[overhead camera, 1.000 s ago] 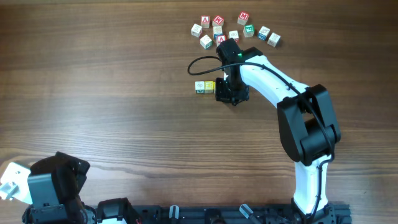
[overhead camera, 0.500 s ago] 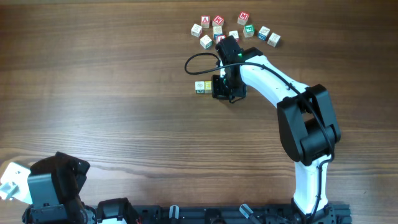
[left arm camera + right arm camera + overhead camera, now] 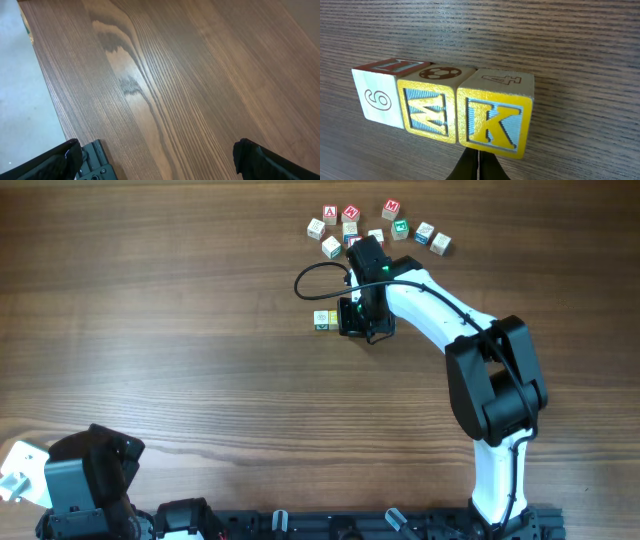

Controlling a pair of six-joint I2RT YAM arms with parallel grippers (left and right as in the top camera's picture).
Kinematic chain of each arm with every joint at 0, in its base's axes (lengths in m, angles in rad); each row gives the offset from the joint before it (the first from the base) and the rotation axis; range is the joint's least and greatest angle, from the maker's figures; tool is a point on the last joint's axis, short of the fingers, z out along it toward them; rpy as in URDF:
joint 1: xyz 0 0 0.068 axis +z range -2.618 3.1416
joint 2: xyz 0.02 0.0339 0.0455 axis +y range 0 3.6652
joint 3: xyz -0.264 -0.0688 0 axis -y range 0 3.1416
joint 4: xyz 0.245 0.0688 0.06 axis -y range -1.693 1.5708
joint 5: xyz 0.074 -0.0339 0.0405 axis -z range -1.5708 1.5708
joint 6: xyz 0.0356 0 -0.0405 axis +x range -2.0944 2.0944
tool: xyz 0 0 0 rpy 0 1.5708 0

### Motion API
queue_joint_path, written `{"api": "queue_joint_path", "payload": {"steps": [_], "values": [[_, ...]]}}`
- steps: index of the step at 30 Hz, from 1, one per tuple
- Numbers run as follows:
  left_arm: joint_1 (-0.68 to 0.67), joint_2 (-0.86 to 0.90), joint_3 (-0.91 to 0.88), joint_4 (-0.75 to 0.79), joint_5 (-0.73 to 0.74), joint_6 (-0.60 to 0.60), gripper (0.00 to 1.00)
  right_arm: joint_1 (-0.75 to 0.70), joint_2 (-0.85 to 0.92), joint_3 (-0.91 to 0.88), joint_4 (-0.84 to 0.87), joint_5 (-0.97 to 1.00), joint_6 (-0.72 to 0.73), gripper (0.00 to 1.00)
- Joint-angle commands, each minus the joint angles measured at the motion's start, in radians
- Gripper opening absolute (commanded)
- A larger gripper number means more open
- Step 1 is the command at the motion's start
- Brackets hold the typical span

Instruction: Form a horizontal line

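The horizontal line (image 3: 445,110) is a row of three touching cubes in the right wrist view: a white cube with a 6 (image 3: 377,100), a yellow cube lettered M (image 3: 427,112) and a yellow cube lettered K (image 3: 492,117). Overhead only the white cube (image 3: 322,320) and part of the M cube show; the rest is under my right gripper (image 3: 350,320). My right gripper (image 3: 477,167) is shut and empty, its tips pressed against the K cube's near face. My left gripper (image 3: 160,160) is open and empty over bare wood at the table's near left corner.
A loose cluster of white cubes with red, green and blue letters (image 3: 375,225) lies at the far side of the table, just beyond the right arm's wrist. The table's left edge (image 3: 45,85) shows in the left wrist view.
My right gripper has slid left, pushing the yellow cubes against the white cube. The left arm has not moved.
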Motion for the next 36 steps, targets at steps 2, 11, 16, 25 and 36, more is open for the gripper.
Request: {"api": "queue_joint_path", "payload": {"steps": [2,11,16,25,36], "values": [[0.008,-0.007,-0.003,0.001,-0.005,-0.013,1.0,0.003,0.005,0.001,-0.025,-0.017,-0.02,0.04],[0.008,-0.007,-0.003,0.001,-0.005,-0.013,1.0,0.003,0.005,0.001,-0.003,-0.016,-0.021,0.04],[0.008,-0.007,-0.003,0.001,-0.005,-0.013,1.0,0.003,0.005,0.001,0.001,-0.017,-0.02,0.04],[0.008,-0.007,-0.003,0.001,-0.005,-0.013,1.0,0.003,0.005,0.001,-0.144,0.207,0.054,0.04],[0.008,-0.007,-0.003,0.001,-0.005,-0.013,1.0,0.003,0.005,0.001,0.025,0.311,0.052,0.04]]}}
